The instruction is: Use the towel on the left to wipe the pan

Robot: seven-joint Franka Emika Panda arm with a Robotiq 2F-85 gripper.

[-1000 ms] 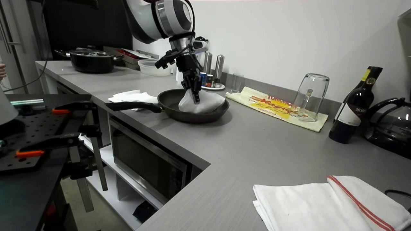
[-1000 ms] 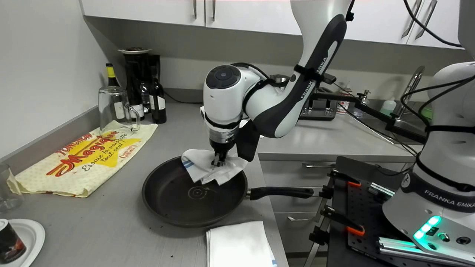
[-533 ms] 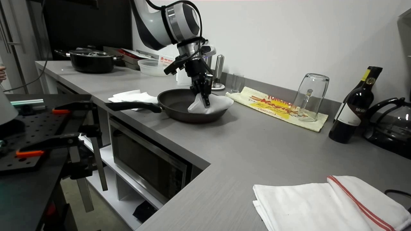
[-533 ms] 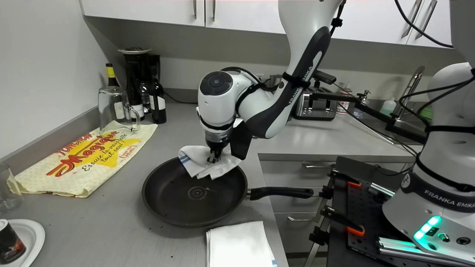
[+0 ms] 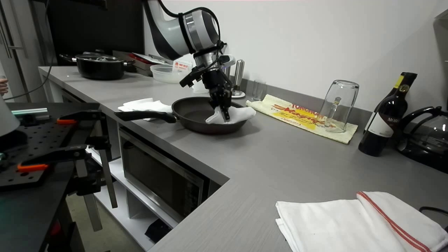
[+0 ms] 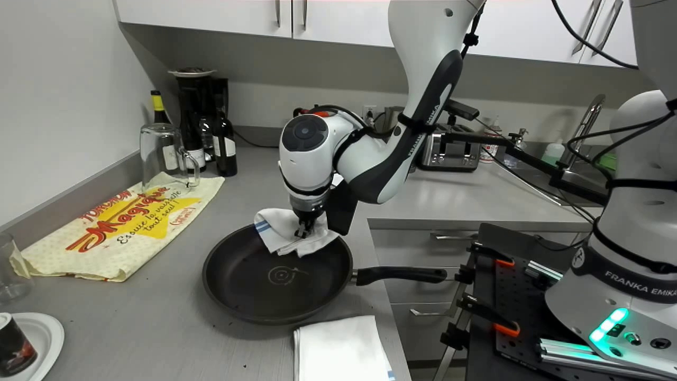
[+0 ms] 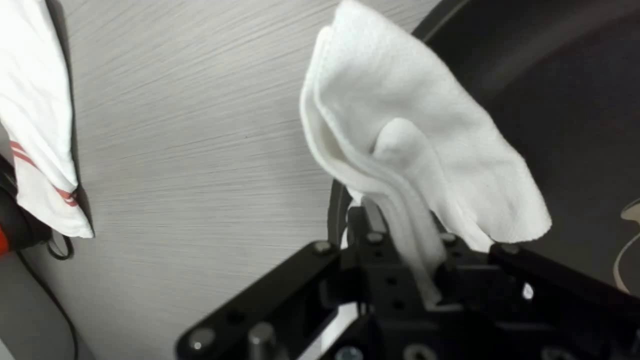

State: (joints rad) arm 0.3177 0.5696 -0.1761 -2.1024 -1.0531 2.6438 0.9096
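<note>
My gripper (image 6: 302, 233) is shut on a white towel (image 6: 275, 225) with blue stripes. In the wrist view the towel (image 7: 425, 95) is pinched in folds between the fingers of my gripper (image 7: 407, 225). The black pan (image 6: 275, 296) stands on the counter, and the towel lies over its far rim and inner wall in that exterior view. In an exterior view the gripper (image 5: 225, 117) is tilted, low over the side of the pan (image 5: 210, 128) away from its handle (image 5: 147, 116). The towel hides part of the fingertips and the pan rim.
A folded white towel (image 6: 344, 349) lies close beside the pan. A yellow cloth (image 6: 127, 227) with an upturned glass pitcher (image 6: 166, 159) lies along the wall. A red-striped towel (image 5: 336, 224), wine bottle (image 5: 386, 115) and coffee pot (image 5: 427, 136) stand farther along the counter.
My gripper and the towel have moved slightly toward the side of the pan away from the folded towel. The towel stays in the grip. The pan has not moved.
</note>
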